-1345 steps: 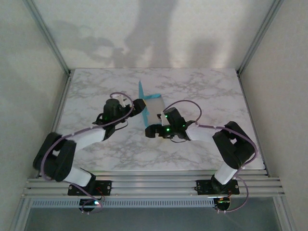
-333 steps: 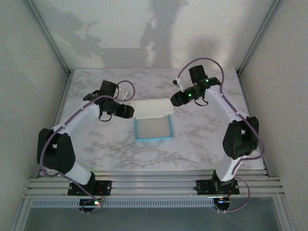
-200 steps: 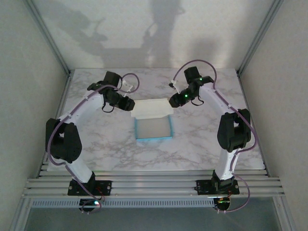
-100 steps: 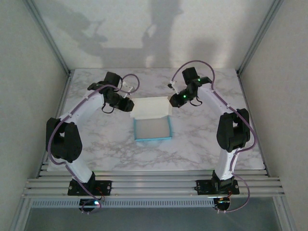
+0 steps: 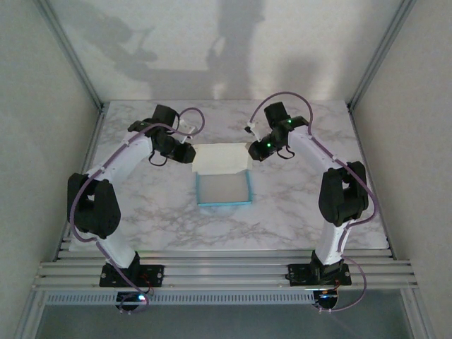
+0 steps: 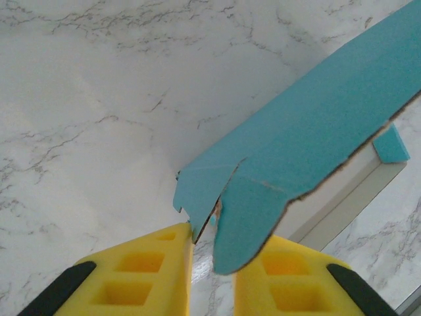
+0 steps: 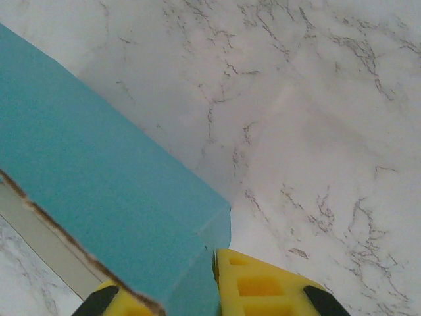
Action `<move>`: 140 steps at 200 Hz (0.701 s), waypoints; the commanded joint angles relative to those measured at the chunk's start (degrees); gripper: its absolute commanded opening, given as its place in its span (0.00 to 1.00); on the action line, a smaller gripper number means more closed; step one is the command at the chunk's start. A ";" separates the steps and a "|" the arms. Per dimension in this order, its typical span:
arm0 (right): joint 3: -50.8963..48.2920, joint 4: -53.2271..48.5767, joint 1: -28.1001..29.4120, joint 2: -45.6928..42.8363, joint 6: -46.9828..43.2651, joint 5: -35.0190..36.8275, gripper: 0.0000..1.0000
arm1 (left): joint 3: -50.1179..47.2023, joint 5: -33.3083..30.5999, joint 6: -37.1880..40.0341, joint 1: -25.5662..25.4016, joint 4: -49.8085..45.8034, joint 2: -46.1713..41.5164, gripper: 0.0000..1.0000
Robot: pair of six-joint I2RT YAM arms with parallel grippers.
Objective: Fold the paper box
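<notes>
Box (image 5: 224, 191): sat mid-table (image 5: 304, 205), well apart from every edge; shallow base lay flat with its turquoise rim up, so needed no holding.
Flap (image 5: 222, 159): rose aslant from the base's far side, off-white face up and turquoise underside toward the wrist cameras; judged mid-fold, not yet brought down.
Left gripper (image 5: 189, 155): set at the flap's left corner; yellow fingers (image 6: 148, 266) drawn narrow around the ragged corner tab, with a sliver of marble seen between them; whether truly pinched or just short of it, could not tell.
Right gripper (image 5: 252, 150): set at the flap's right corner; fingers (image 7: 263, 286) pressed together on the turquoise corner from both sides, pinching it as far as seen.
Reason for the two-corner hold: probably to carry thin card level, so the crease would bend evenly rather than twist.
Next move, judged: called for both corners swung together toward the near side, at matched height.
Risk: left tab looked torn and small; could have slipped free or bent under an uneven pull.
</notes>
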 commanded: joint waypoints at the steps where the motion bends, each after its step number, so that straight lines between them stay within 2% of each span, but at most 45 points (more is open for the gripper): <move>1: -0.79 -0.33 0.60 -1.93 0.14 0.85 0.11 | 1.96 2.60 0.20 -0.22 -1.72 0.72 0.22; 27: -1.06 0.06 0.81 -2.20 0.65 1.55 0.11 | 1.90 3.37 -0.52 -0.98 -0.85 1.05 0.21; 55: -2.08 0.83 1.23 -3.24 1.94 2.30 0.11 | 1.49 3.02 -1.90 -2.15 1.22 0.60 0.12; 82: -3.42 2.27 1.77 -5.12 5.33 3.91 0.11 | 0.47 1.01 -4.07 -3.14 4.10 -0.17 0.09; 140: -6.36 6.06 5.60 -8.37 14.79 13.67 0.06 | -3.95 -4.67 -9.32 -5.61 11.08 -2.45 0.04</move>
